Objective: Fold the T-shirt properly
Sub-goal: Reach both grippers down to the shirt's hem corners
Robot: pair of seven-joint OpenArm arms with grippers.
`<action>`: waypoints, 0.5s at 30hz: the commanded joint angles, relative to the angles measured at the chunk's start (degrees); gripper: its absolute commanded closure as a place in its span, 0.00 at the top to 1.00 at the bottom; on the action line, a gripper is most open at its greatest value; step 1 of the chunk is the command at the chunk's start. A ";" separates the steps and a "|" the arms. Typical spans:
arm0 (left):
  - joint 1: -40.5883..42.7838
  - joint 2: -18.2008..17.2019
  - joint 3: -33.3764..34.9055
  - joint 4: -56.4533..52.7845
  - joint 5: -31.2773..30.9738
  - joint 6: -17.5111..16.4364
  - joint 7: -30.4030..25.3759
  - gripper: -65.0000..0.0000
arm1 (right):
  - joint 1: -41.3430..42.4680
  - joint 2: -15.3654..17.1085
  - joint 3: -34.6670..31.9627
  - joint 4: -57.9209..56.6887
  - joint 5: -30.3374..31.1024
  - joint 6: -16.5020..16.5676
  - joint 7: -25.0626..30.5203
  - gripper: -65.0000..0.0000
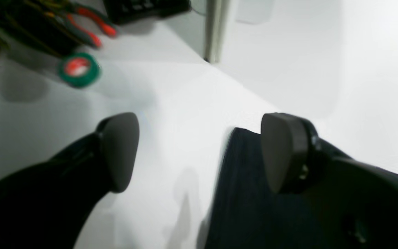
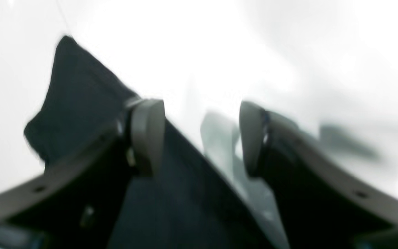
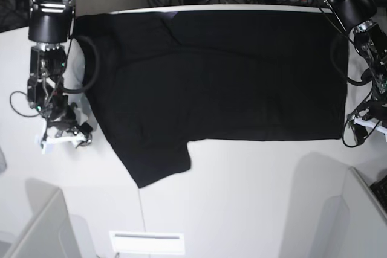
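I see the T-shirt lying flat on the bench, long axis running from one arm to the other. The left end effector and right end effector both stand open and empty, each at its own edge of the cloth. The right one looks nearer, though both wrist views are blurred.

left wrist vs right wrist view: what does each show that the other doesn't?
Left wrist only: green tape roll, red-handled pliers and other dark clutter at the table's far edge, and the left gripper, open.
Right wrist only: the right gripper, open, and a T-shirt corner jutting out past its finger.
Both: the black T-shirt lying on the white table, with no cloth between the jaws.
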 commanded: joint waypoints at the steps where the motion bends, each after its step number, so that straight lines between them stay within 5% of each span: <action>1: -2.26 -1.40 0.93 -0.23 -0.42 0.17 -1.51 0.82 | 3.18 0.94 -0.59 -0.92 0.39 0.34 1.58 0.48; 12: -9.30 -3.34 5.24 -12.01 -0.42 0.17 -1.51 0.83 | 17.86 0.94 -14.39 -19.65 0.39 9.40 6.59 0.49; 15: -10.00 -4.83 6.73 -14.83 -0.42 0.17 -1.51 0.83 | 21.64 0.67 -17.03 -25.01 0.39 12.83 6.68 0.56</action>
